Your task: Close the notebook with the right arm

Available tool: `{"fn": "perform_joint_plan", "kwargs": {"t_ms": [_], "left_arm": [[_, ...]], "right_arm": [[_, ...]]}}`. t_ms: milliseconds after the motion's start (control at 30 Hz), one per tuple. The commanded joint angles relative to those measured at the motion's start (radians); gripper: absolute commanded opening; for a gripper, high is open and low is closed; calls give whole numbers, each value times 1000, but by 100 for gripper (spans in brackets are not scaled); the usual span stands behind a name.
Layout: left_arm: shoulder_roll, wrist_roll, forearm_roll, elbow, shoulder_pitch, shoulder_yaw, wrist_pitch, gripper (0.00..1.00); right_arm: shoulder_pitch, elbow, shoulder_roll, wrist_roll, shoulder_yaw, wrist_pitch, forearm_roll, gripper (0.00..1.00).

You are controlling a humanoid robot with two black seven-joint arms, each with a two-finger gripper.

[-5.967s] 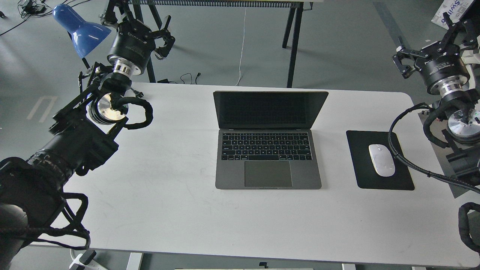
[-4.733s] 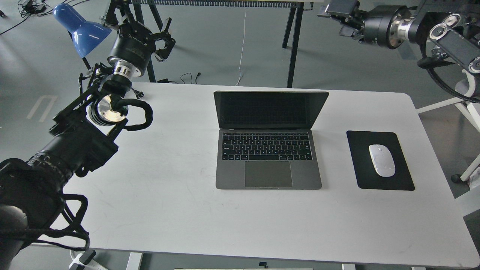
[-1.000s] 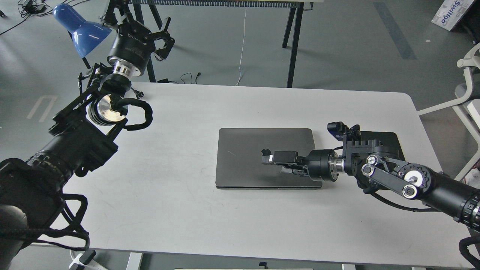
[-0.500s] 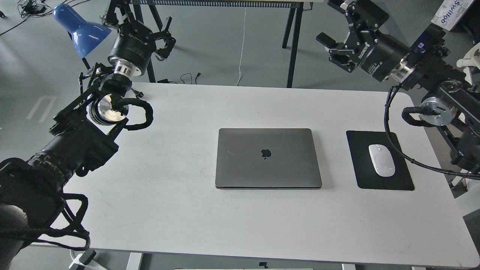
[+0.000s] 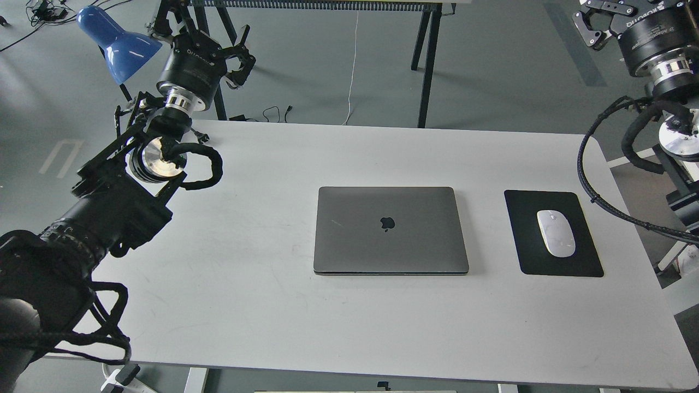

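Observation:
The notebook (image 5: 390, 230) lies closed and flat in the middle of the white table (image 5: 273, 305), its grey lid up with the black apple logo showing. My right arm (image 5: 663, 71) is raised at the top right corner, well clear of the notebook. Its gripper (image 5: 600, 19) is partly cut off by the top edge, and its fingers look spread and empty. My left gripper (image 5: 240, 50) hangs open and empty above the table's far left corner, next to the blue lamp (image 5: 117, 41).
A black mouse pad (image 5: 579, 262) with a white mouse (image 5: 556, 233) lies right of the notebook. A black cable (image 5: 587, 180) loops from the right arm over the table's right edge. Table legs (image 5: 428, 60) stand beyond the far edge.

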Motion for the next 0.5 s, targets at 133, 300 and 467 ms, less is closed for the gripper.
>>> {"fn": "perform_joint_plan", "kwargs": {"t_ms": [133, 300, 467], "left_arm": [[0, -2, -2, 0, 0, 0, 0, 100], [0, -1, 0, 0, -1, 0, 0, 100], [0, -1, -2, 0, -1, 0, 0, 100]], "right_arm": [[-53, -36, 5, -5, -19, 17, 21, 100], [-64, -48, 6, -5, -19, 22, 19, 100], [-73, -48, 6, -3, -19, 24, 19, 100]]}}
